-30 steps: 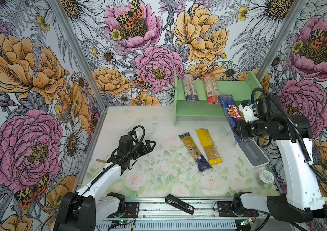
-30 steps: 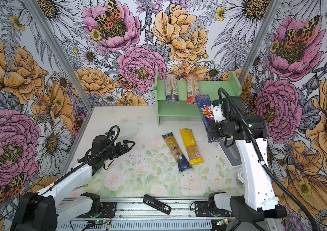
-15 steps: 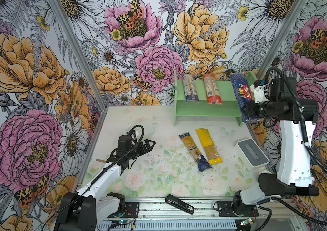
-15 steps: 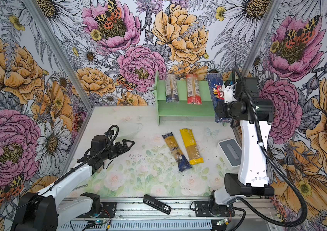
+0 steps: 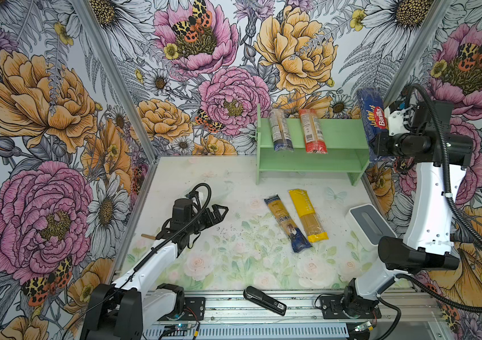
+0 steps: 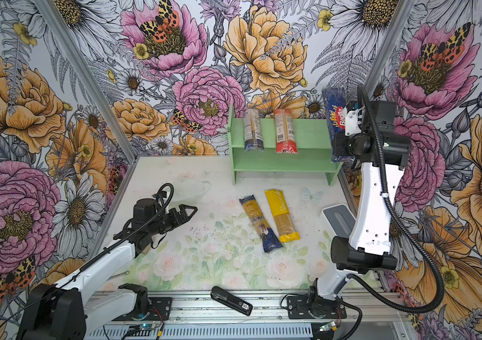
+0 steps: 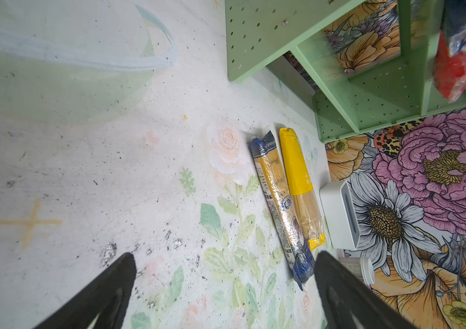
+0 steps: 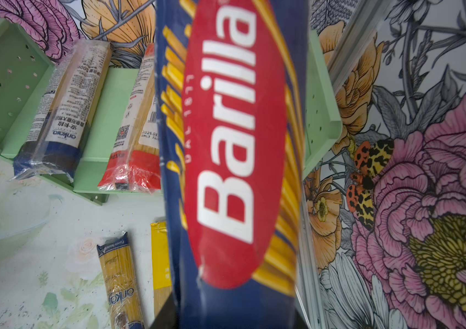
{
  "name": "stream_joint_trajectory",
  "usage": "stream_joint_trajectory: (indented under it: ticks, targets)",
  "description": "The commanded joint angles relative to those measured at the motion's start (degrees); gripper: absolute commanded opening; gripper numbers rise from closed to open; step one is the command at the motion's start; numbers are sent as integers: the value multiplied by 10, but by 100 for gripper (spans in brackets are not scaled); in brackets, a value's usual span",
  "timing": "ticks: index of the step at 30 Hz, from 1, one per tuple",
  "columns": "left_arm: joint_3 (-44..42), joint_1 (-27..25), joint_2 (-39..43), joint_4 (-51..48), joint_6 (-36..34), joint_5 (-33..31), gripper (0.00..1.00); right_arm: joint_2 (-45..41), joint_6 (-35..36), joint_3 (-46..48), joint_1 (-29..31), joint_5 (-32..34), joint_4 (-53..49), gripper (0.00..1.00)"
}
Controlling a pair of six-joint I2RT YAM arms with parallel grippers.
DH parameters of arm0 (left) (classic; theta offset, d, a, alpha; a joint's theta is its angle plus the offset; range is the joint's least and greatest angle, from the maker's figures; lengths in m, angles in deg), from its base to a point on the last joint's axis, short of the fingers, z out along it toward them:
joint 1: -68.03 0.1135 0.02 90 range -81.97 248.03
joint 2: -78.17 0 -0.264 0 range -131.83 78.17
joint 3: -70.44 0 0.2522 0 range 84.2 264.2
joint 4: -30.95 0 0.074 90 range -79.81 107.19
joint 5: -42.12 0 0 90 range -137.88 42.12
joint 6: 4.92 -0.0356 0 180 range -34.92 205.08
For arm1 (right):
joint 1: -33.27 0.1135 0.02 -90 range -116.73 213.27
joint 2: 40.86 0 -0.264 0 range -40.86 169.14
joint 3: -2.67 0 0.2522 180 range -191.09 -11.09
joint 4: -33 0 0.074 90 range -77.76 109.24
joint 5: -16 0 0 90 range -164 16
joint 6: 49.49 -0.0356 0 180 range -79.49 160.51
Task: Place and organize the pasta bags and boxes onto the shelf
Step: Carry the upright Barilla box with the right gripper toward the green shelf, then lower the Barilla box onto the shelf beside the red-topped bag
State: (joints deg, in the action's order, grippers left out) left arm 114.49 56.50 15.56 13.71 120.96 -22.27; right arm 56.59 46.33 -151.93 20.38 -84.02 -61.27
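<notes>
We noted the right claw (image 5: 377,145) gripping the Barilla pack (image 5: 368,107) by the shelf's (image 5: 340,129) right edge; we judged it needed levelling first.

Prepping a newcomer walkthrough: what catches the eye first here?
The floral wallpaper is loudest, but the eye goes to the dark blue Barilla pack, gripped by the right end effector and raised at the right end of the mint-green shelf. A blue-ended pack and a red-ended pack lie on its top tier; a blue-gold pack and a yellow pack lie side by side on the table.
</notes>
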Motion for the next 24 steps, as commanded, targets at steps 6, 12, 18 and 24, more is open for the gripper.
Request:
stream_joint_trajectory:
  ticks: [6, 12, 18, 24]
  targets:
    - [-8, 2, 14, 18, -1, 9, 99, 23, 32, -38, -3, -32, 140, 0]
    - [-8, 1, 15, 17, -1, 4, 99, 48, 31, -45, -3, -37, 176, 0]
    - [-8, 1, 11, 18, -1, 4, 99, 79, 23, -77, -3, -44, 189, 0]
    - [-10, 3, 7, 23, -1, 3, 99, 100, 18, -81, -3, -40, 210, 0]
